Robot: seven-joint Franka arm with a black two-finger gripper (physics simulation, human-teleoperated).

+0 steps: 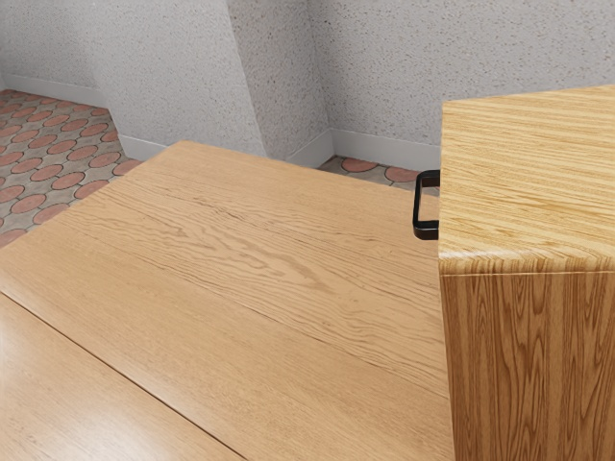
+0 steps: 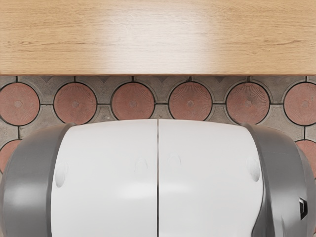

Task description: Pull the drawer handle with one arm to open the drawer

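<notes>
Black squared loop drawer handle (image 1: 425, 205) sticks out from the side of the light oak cabinet (image 1: 528, 279) that faces the exterior view's left. The cabinet is at that view's right, on the desk (image 1: 240, 288). Claw apart or together: together. Handle-to-claw relation: cannot tell.

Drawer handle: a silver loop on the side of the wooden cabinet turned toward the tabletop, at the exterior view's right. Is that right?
Not quite. The drawer handle is black, not silver, as the exterior view shows. The rest holds: it is a loop on the side of the wooden cabinet turned toward the tabletop, at the exterior view's right.
</notes>
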